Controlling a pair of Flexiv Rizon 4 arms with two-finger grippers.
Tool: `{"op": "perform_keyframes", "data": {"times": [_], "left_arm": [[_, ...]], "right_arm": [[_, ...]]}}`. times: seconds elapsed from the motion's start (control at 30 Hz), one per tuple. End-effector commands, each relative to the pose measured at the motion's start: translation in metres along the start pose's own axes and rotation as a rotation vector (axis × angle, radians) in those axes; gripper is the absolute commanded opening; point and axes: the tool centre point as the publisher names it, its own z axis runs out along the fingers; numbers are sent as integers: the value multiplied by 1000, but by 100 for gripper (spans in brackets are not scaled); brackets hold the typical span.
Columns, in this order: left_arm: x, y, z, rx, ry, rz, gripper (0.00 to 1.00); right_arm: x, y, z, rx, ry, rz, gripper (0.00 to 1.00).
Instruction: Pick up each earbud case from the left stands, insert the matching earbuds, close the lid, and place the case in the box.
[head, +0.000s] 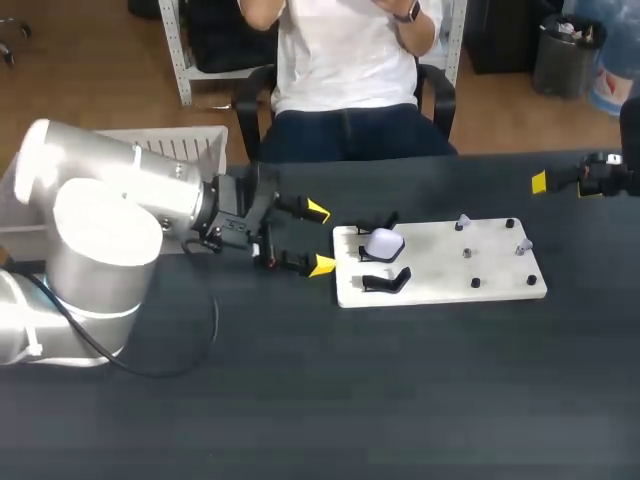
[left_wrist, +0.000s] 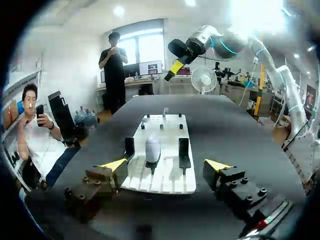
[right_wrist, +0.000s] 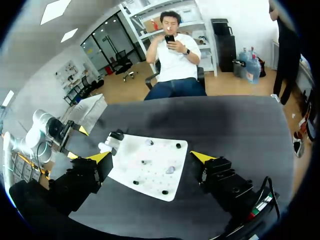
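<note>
Hovering just off the white board's (head: 440, 285) left edge: left hand (head: 320, 238), spread, empty. Earbud case (head: 383, 242) unlifted on its stand at that edge; neighbouring stand (head: 385, 282) bare. Right hand (right_wrist: 150, 157), spread, near the surface's right edge. Judged: nothing filled or boxed.

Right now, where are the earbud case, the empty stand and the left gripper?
earbud case (head: 383, 243), head view, white top
empty stand (head: 386, 283), head view, black cradle
left gripper (head: 320, 238), head view, midway between tips
</note>
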Motion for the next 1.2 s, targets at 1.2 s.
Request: {"op": "perform_keyframes", "data": {"times": [1.2], "left_arm": [[-2,15,74,65,-27,-56,100]], "right_arm": [[0,1,-1,7,2,1,100]]}}
